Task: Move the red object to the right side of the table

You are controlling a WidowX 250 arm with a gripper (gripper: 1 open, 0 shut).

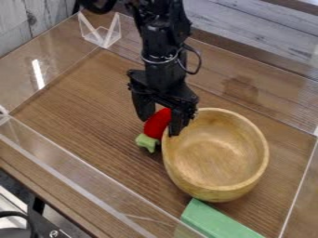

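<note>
The red object [156, 123] sat on the table [87, 102] near the middle of its front half, just beside the left rim of the light wooden bowl [221, 154], its green leafy base pointing toward the front edge. It looked like a small toy fruit, probably light and fairly stiff, with a smooth rounded body that could slip or roll out of a loose pinch. The safest hold seemed to be across the widest part of the red body, low enough that the fingers closed past its middle, leaving the leafy base alone.

The gripper [161, 118] pointed straight down over the fruit with its jaws spread wide, one finger on each side of the red body. Whether either finger already touched it could not be told from this view; nothing was clamped yet. The right finger stood close to the bowl's rim, so closing might nudge the bowl. A flat green block [230, 224] lay at the front edge, well apart from the fruit
</note>
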